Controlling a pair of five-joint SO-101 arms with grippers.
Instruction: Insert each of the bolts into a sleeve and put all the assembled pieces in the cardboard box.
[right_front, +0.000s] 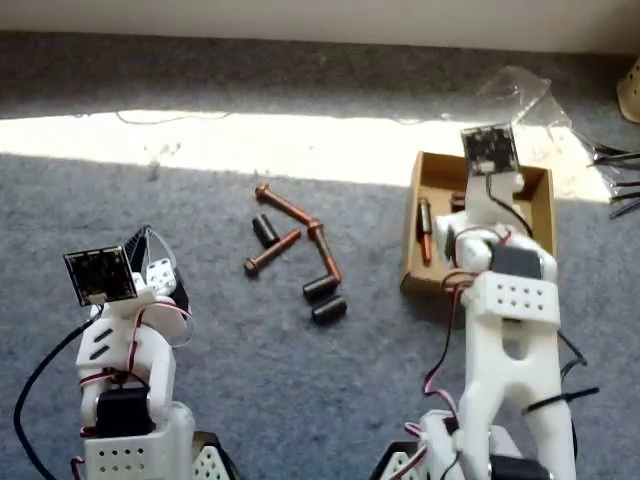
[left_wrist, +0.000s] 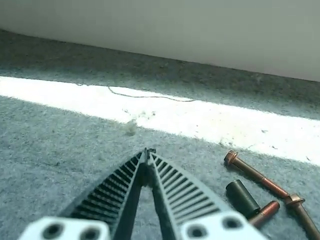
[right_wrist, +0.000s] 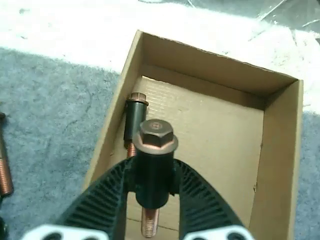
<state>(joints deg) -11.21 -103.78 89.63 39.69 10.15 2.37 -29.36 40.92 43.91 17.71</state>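
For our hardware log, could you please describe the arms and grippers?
The left arm and right arm are white plastic with black servos and red and black cables. The left gripper and right gripper have black ribbed fingers.

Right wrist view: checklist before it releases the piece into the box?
1. Copper hex bolt seated in black cylindrical sleeve: ok, head rests on the sleeve's top.
2. Right gripper grip: ok, shut on the sleeve.
3. Piece above brown cardboard box: ok, over its floor.
4. Landing spot: cannot tell; another assembled piece lies close by along the wall.
5. Left gripper clear: ok, shut, over grey carpet away from the box.
6. Work left: not ok, loose bolts and sleeves lie on the carpet.
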